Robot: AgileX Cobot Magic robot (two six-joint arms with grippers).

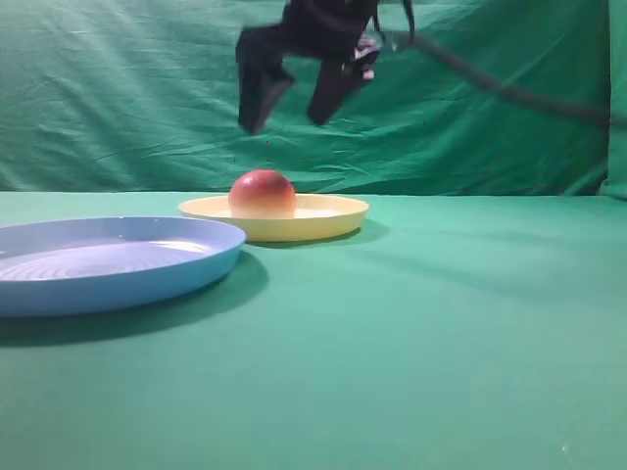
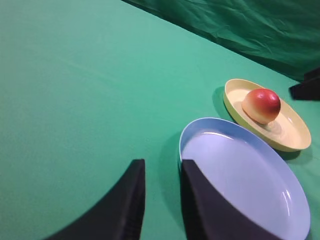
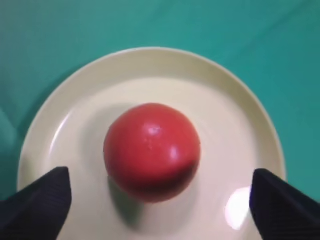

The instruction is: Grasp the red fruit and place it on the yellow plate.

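The red fruit (image 1: 262, 194) sits dome-up on the yellow plate (image 1: 338, 217), left of the plate's centre. High above it hangs my right gripper (image 1: 290, 117), open, its two black fingers spread and apart from the fruit. Looking straight down in the right wrist view, the red fruit (image 3: 151, 151) lies on the yellow plate (image 3: 235, 125) with the right gripper (image 3: 159, 175) straddling it widely, holding nothing. My left gripper (image 2: 162, 170) shows a narrow gap over bare cloth, beside the blue plate's rim. The left wrist view has the fruit (image 2: 261, 105) on the yellow plate (image 2: 290, 140) further off.
A larger light-blue plate (image 1: 147, 279) with concentric ridges lies at the front left, close beside the yellow plate. Green cloth covers the table and a green curtain (image 1: 118, 98) hangs behind. The right arm's cable (image 1: 509, 93) runs to the right.
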